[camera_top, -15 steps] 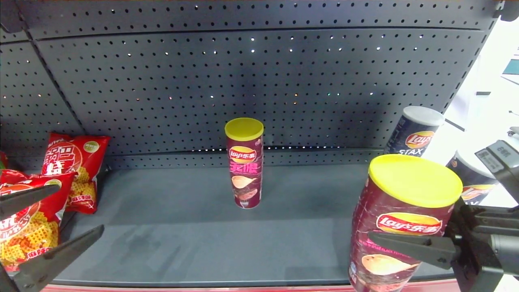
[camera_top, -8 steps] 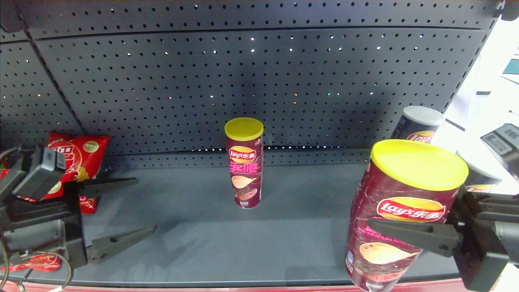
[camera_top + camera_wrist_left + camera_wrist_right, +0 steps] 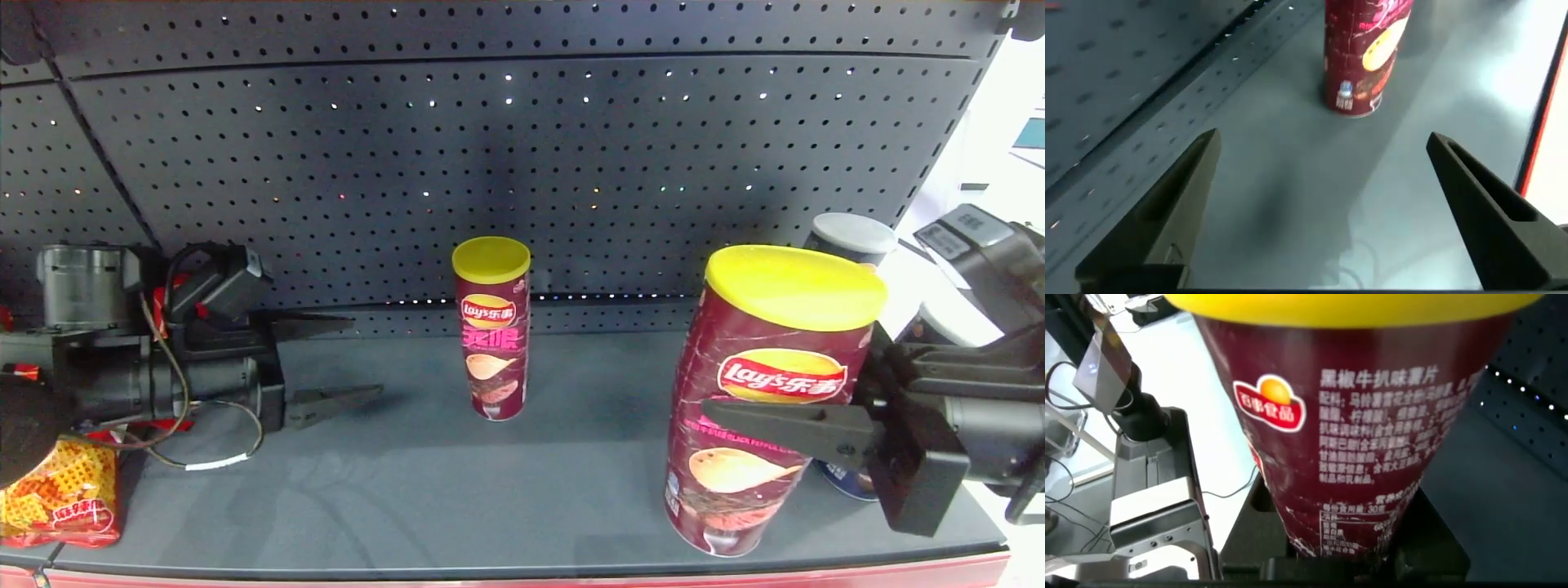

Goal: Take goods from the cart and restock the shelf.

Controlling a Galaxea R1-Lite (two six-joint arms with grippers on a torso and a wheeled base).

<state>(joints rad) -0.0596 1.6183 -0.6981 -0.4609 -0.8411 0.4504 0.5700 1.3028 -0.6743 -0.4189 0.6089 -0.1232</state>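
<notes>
Head view: two maroon cans with yellow lids are counted. The standing can (image 3: 492, 327) is parked upright mid-shelf (image 3: 392, 490), near the pegboard back. The held can (image 3: 775, 327) is clamped in the right gripper (image 3: 739, 396), tilted a bit over the shelf's front right. Whether its base touches can't be told. Both are labelled with a red-and-yellow oval logo above a chip picture. Two grey-lidded dark cans (image 3: 849, 233) are tucked behind the held one, and one red-and-yellow snack bag (image 3: 61, 498) is spotted far left. The left gripper (image 3: 363, 359) is spread wide with nothing in it, left of the standing can.

Left wrist view: one maroon can is seen ahead of the wide-apart fingers (image 3: 1167, 220).

Right wrist view: one can, gripped, with a round logo and a block of white Chinese print clear enough to be made out.
</notes>
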